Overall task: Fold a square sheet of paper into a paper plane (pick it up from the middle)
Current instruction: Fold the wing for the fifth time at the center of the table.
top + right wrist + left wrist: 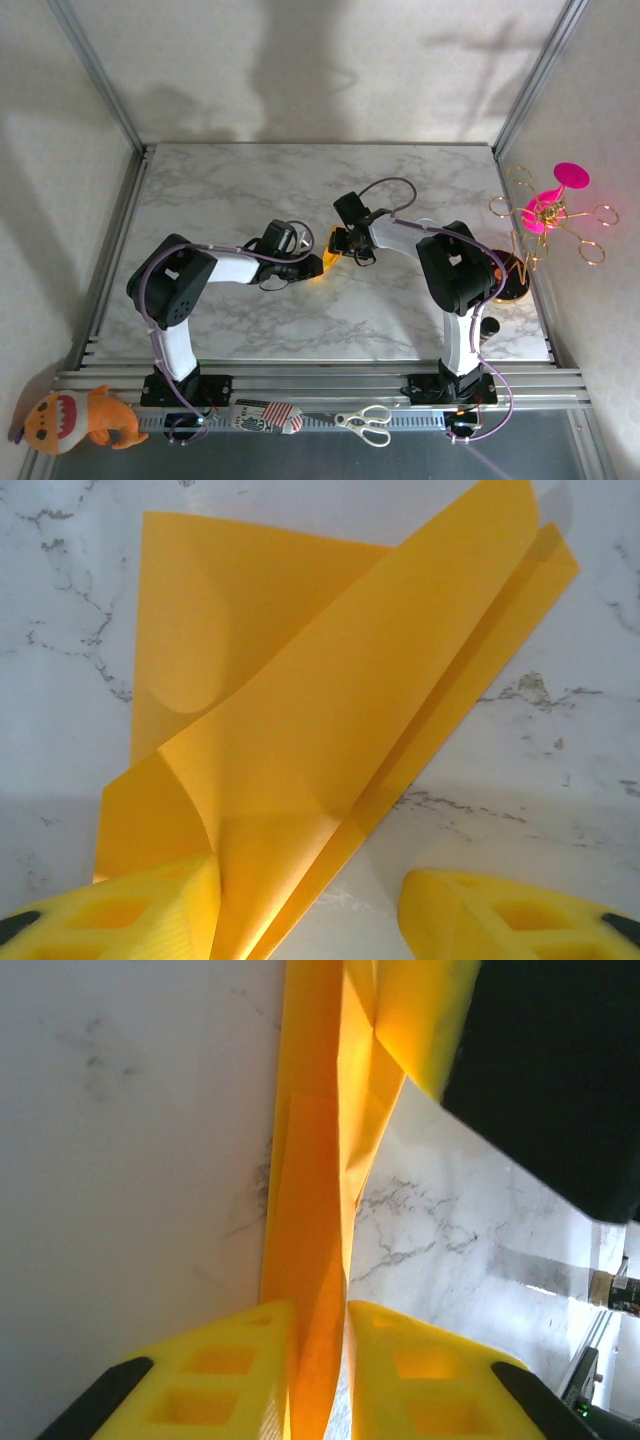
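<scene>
Marble table (240, 190): folded paper (310, 1210) runs lengthwise out from slightly open left fingers (240, 1370); right fingers (130, 910) wide.

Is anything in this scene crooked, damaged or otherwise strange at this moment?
Yes, the paper. In the right wrist view its top layer bulges and curls up beside one of the right fingers instead of lying flat on the table, so the fold looks loose. I see no tear and nothing spilled.

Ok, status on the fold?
Left pincer slightly open around folded paper. Right pincer open, paper edge beside one finger. No obstruction seen.
</scene>
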